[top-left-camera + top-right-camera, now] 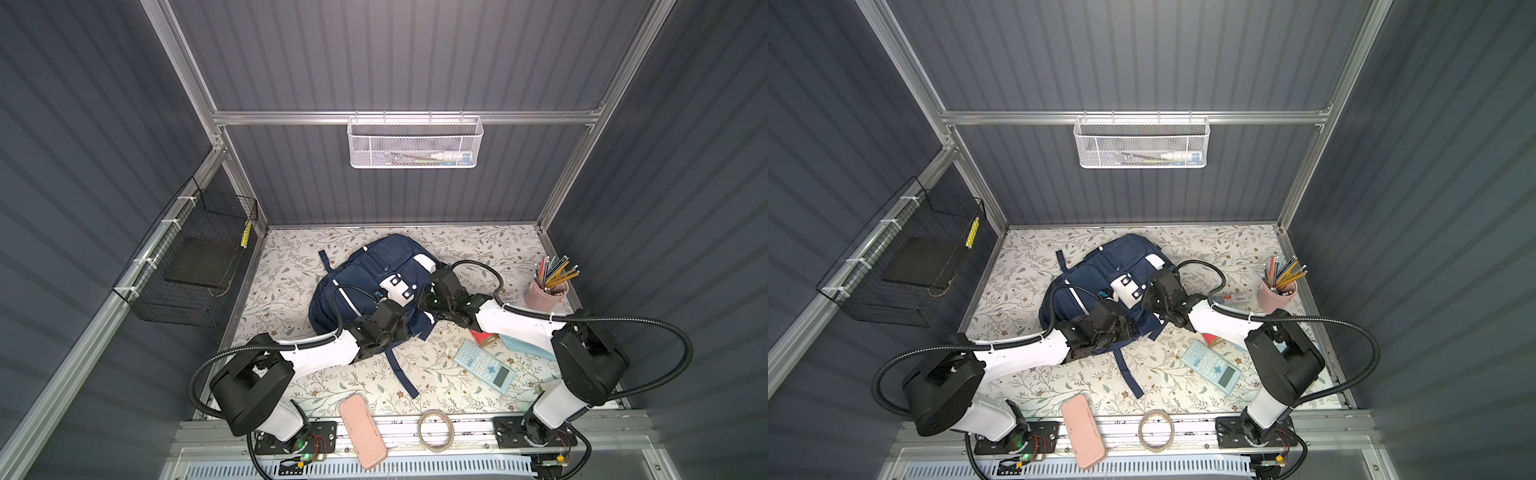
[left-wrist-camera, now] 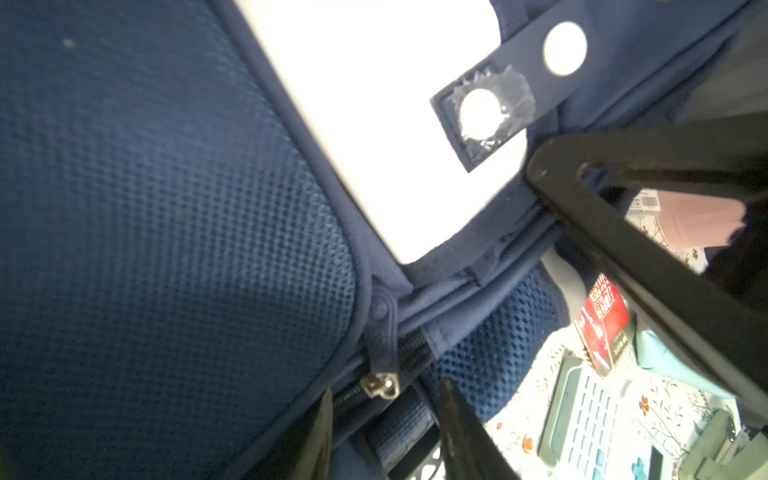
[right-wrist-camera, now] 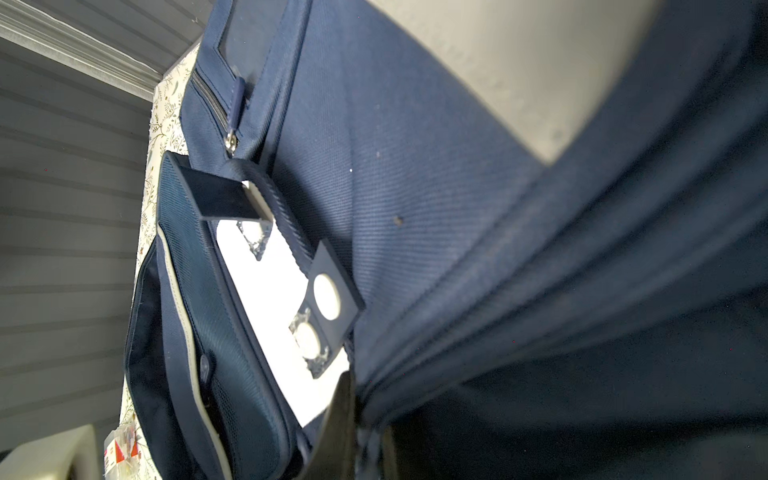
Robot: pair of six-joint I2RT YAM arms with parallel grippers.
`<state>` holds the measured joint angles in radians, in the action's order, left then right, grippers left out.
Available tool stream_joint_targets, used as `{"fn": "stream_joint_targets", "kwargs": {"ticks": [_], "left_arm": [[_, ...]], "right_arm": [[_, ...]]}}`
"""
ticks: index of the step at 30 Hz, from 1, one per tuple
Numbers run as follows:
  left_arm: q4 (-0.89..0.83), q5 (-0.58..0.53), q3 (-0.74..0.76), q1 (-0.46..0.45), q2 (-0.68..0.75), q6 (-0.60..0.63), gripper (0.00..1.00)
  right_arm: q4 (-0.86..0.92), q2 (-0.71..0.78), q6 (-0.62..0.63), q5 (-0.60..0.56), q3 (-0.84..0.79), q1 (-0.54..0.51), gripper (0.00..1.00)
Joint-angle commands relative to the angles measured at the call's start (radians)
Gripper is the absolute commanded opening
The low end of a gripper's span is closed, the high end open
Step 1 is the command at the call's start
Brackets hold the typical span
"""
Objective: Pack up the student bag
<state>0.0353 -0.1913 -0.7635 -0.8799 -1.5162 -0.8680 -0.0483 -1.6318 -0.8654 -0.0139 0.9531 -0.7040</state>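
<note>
Navy-blue fabric backpack (image 1: 374, 257), unzipping step likely: right gripper (image 3: 368, 424) pinches its fabric, left gripper (image 2: 388, 411) gapes astride metal zip slider (image 2: 382, 385); clamp next.

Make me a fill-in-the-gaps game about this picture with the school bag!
1. The pencils stand in a pink ____.
2. In both top views the calculator lies on the bag's ____ side.
3. The white basket hangs on the back ____.
4. In the left wrist view, the open left gripper points at a ____ on the bag.

Missing words: cup; right; wall; zipper.
</note>
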Motion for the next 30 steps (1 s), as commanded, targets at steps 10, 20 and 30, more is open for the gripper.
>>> {"fn": "stream_joint_targets", "kwargs": {"ticks": [10,20,30], "left_arm": [[-0.058,-0.132,-0.120,0.001,-0.068,0.104,0.28],[-0.206,-0.196,-0.110,-0.009,-0.061,0.138,0.30],[-0.157,-0.183,-0.108,-0.009,-0.075,0.162,0.00]], "right_arm": [[-0.033,-0.036,-0.013,0.067,-0.005,-0.048,0.00],[-0.049,-0.028,-0.019,0.069,-0.024,-0.037,0.00],[-0.048,-0.029,-0.024,0.069,-0.020,-0.035,0.00]]}}
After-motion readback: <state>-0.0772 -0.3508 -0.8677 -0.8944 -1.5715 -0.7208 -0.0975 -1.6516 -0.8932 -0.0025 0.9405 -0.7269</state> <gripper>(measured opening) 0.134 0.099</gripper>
